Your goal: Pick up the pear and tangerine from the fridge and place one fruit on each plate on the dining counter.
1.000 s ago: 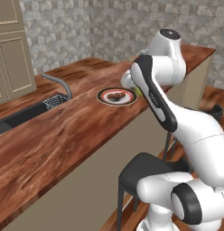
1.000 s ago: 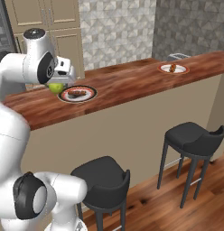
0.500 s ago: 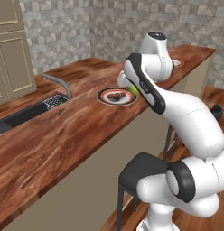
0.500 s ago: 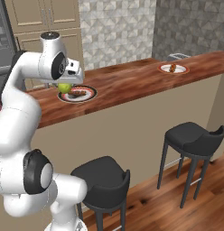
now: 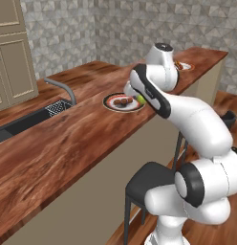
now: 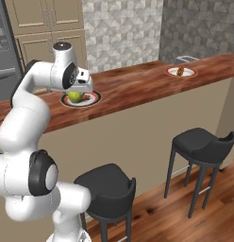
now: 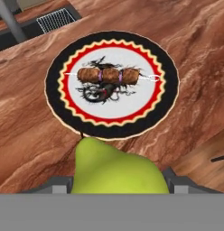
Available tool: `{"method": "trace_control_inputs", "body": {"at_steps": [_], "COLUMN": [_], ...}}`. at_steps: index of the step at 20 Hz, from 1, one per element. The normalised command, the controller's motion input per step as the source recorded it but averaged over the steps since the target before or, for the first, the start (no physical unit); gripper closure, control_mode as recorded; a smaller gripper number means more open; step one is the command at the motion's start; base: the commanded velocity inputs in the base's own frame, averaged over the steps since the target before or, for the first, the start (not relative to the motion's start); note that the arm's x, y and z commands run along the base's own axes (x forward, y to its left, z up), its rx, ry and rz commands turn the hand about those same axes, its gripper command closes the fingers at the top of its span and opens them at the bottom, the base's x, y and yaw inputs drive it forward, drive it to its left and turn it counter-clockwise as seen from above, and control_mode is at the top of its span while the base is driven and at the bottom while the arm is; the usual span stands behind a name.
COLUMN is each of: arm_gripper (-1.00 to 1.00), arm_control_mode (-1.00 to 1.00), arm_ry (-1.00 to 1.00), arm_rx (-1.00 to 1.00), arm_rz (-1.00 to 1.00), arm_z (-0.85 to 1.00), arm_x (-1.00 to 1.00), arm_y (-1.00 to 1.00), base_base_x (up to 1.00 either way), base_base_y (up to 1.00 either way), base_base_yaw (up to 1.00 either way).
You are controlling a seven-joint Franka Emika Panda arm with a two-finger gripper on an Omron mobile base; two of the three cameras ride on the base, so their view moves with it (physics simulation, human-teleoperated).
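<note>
Pincer [image 7: 117, 182] grips the pear [image 7: 118, 169], its jaws partly closed against the fruit's sides, and hovers above the near edge of the plate [image 7: 59, 115] on the dining table [image 7: 37, 144]. In the right base view the yellow-green fruit [image 6: 74, 97] hangs over that same plate [image 6: 94, 98], close to the table's front edge.

The main risk, judging from this pose, is a release too near the rim: the pear is smooth, rounded and bottom-heavy, so it could roll off the shallow dish and on over the glossy table edge to the floor. A skewer of brown chunks [image 7: 110, 75] already lies across the plate's pale centre, leaving less flat room; the fruit dropped on it could tip sideways.

The plate is round and shallow, with a black outer band, a red zigzag ring and a white middle. The table is polished reddish-brown wood with flowing grain. A second plate [image 6: 180, 72] sits well apart along the table.
</note>
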Motion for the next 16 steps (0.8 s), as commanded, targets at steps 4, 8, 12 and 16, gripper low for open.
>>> {"method": "trace_control_inputs", "body": {"at_steps": [4,8,12,16], "arm_gripper": [1.00,1.00,1.00,1.00], "arm_control_mode": [-1.00,-1.00,-1.00,-1.00], "arm_ry": [0.00,0.00,0.00,0.00], "arm_rx": [0.05,0.05,0.04,0.02], "arm_rz": [0.00,0.00,-0.02,-0.09], "arm_z": [-0.15,-0.15,-0.19,-0.12], "arm_x": [0.17,0.17,0.27,0.23], "arm_y": [-0.14,-0.06,0.00,0.00], "base_base_x": [0.00,0.00,0.00,0.00], "base_base_y": [0.00,0.00,0.00,0.00], "base_base_yaw": [0.00,0.00,0.00,0.00]}}
